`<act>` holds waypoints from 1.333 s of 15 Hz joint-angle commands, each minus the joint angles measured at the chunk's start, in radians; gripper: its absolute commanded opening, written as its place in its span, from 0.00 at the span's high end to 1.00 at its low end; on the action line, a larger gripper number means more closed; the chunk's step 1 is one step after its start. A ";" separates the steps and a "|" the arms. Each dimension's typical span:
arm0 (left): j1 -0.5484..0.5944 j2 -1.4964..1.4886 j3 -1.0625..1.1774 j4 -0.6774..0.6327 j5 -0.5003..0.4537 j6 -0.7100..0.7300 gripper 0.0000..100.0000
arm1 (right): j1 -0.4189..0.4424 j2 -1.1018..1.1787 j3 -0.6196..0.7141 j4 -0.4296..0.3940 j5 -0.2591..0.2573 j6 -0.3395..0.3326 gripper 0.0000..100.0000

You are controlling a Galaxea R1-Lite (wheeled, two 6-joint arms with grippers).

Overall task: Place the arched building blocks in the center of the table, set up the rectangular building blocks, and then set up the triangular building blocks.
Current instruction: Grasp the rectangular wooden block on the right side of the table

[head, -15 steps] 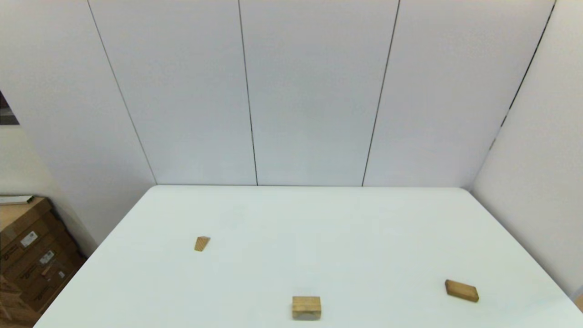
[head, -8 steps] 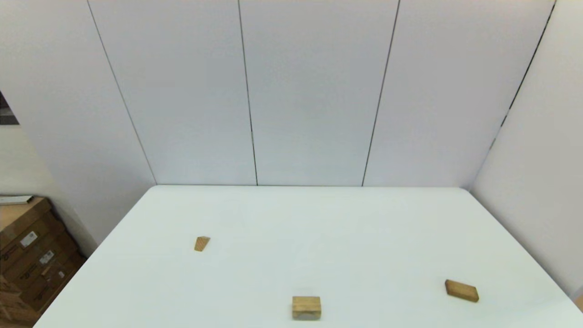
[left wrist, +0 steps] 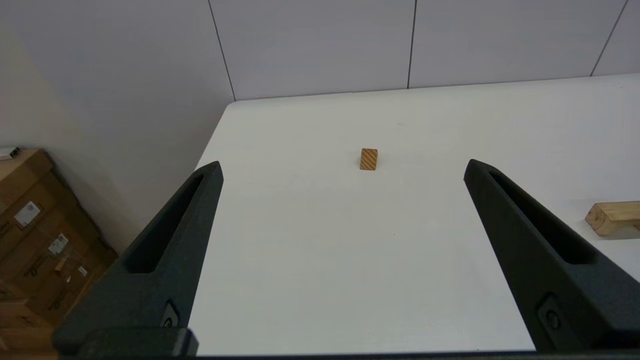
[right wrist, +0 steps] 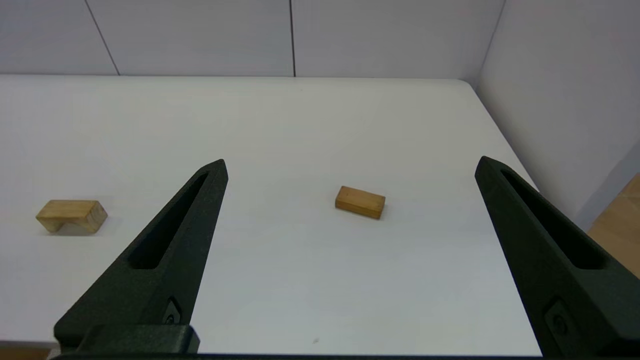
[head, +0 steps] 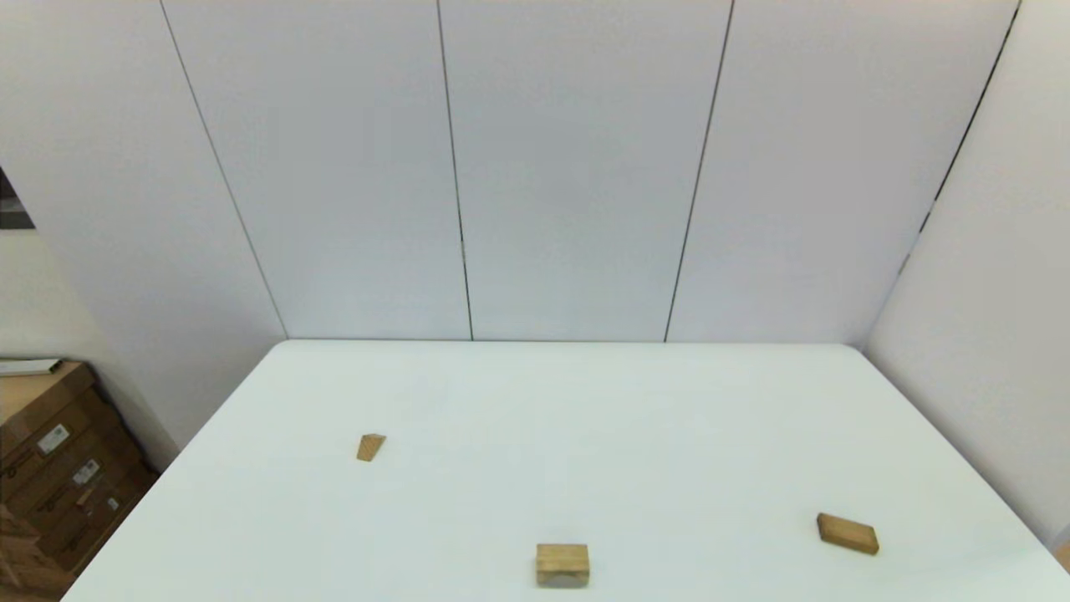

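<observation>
White bench (head: 585,418) carries 3 separate blocks: arched block (head: 563,564) near front centre, rectangular slab (head: 848,533) right, triangular wedge (head: 370,447) left. Left end effector (left wrist: 342,167) and right end effector (right wrist: 350,165) hover released, empty.

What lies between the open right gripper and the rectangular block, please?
Nothing: in the right wrist view, only bare white table separates the right gripper from the rectangular block.

One arched block (head: 563,563), one slab (head: 848,533), one wedge (head: 370,447).
</observation>
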 commanded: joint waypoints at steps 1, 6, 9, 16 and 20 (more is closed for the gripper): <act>0.001 0.002 0.001 0.001 0.002 -0.010 0.00 | -0.001 0.342 -0.203 0.127 -0.002 0.057 0.00; 0.001 0.002 0.001 0.001 0.002 -0.012 0.00 | -0.020 1.226 -0.384 0.020 -0.010 0.074 0.00; 0.001 0.003 0.001 0.001 0.010 -0.021 0.00 | -0.037 1.480 -0.466 -0.032 -0.030 0.039 0.00; 0.001 0.002 0.001 0.001 0.010 -0.029 0.00 | -0.161 1.855 -0.680 -0.032 -0.048 -0.128 0.00; 0.001 0.002 0.001 0.001 0.010 -0.032 0.00 | -0.199 1.942 -0.703 -0.034 -0.044 -0.187 0.00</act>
